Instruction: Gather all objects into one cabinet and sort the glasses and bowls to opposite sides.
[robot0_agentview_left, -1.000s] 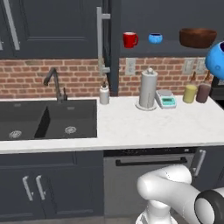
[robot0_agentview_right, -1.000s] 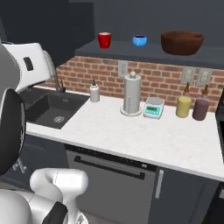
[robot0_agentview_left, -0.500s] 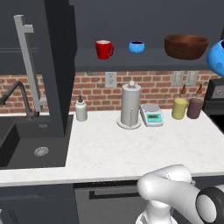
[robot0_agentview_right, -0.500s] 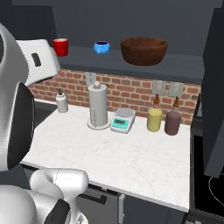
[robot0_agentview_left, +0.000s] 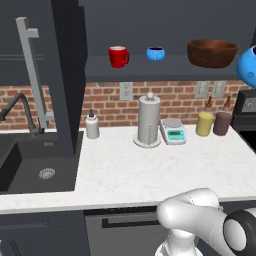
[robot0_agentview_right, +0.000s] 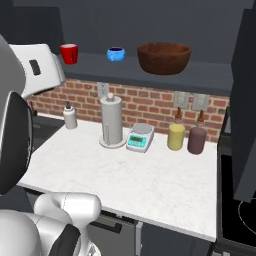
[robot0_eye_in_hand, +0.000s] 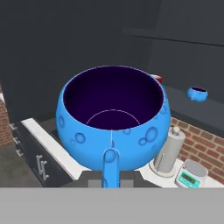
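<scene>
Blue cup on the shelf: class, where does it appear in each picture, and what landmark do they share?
Left base view: the blue cup on the shelf sits upper centre, between the red mug and the wooden bowl.
Right base view: upper left of centre, between the same two.
Hand view: small, at the right edge, mid-height.
Shared landmark: the paper towel roll on the counter.

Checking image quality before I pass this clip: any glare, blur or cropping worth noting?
Left base view: even light, slightly soft, blue vessel cropped at the right edge. Right base view: wooden bowl sharp, no glare. Hand view: the vessel looms large, glossy with faint highlights.
</scene>
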